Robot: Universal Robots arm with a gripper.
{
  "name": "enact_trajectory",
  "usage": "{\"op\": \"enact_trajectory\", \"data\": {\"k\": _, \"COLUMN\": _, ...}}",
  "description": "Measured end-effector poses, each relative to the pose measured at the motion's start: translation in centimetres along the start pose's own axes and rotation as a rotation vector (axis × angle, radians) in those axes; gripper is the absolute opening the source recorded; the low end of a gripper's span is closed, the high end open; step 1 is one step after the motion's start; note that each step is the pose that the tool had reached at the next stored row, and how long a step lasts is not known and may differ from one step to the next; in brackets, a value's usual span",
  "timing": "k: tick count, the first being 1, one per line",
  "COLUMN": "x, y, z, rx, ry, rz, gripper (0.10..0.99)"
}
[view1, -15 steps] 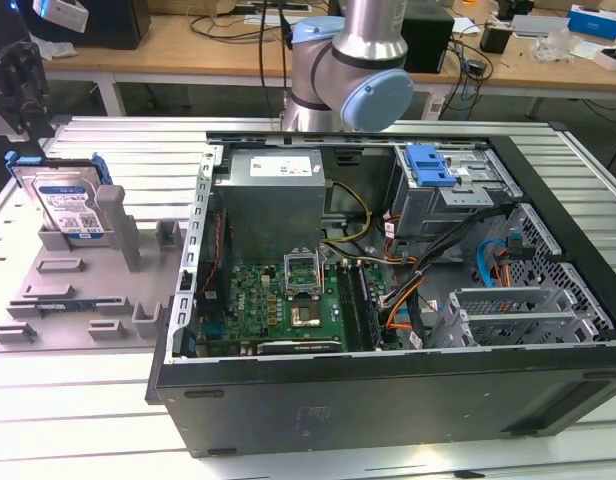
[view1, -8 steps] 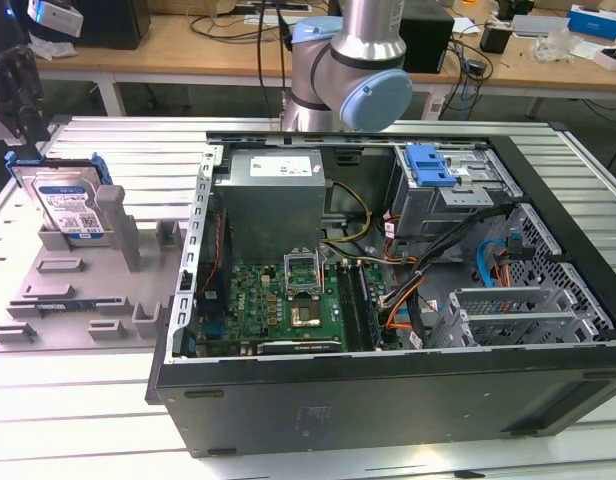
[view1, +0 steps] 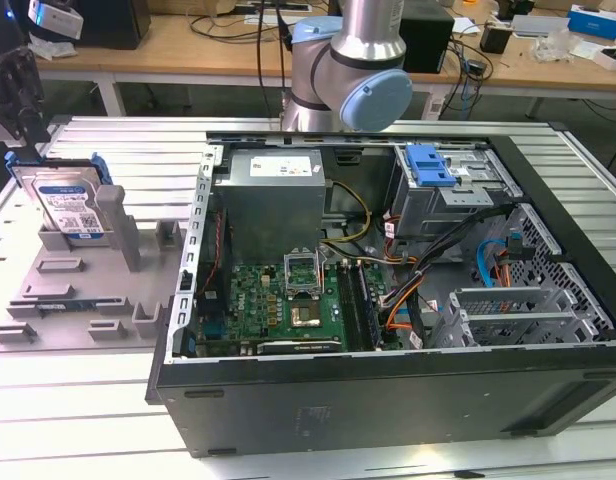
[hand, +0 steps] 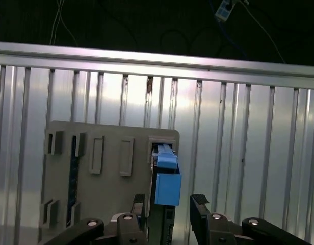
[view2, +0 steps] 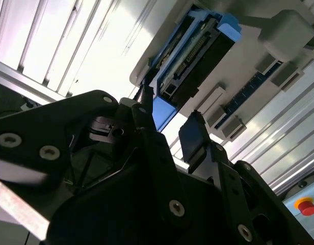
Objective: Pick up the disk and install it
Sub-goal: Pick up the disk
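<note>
Now the gripper (hand: 169, 206) hangs with its fingers spread either side of the disk (hand: 167, 184), which stands on edge in the gray holder (hand: 111, 204) beside the open computer case (view1: 388, 300).

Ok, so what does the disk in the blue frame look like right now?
The disk is a flat silver metal hard drive with a white-and-blue label, edged by a bright blue plastic carrier. It stands on edge, leaning slightly, in the grey holder at the exterior view's left, outside the computer case. In both wrist views the open gripper straddles its end, a finger on each side; contact is unclear.
</note>
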State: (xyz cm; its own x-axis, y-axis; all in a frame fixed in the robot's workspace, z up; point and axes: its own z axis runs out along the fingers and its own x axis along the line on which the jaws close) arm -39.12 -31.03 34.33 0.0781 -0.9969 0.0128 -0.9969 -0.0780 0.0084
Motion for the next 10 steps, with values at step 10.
{"op": "enact_trajectory", "data": {"k": 10, "x": -0.01, "y": 0.49, "z": 0.55, "rx": 0.0, "ry": 0.0002, "rz": 0.004, "gripper": 0.482}}
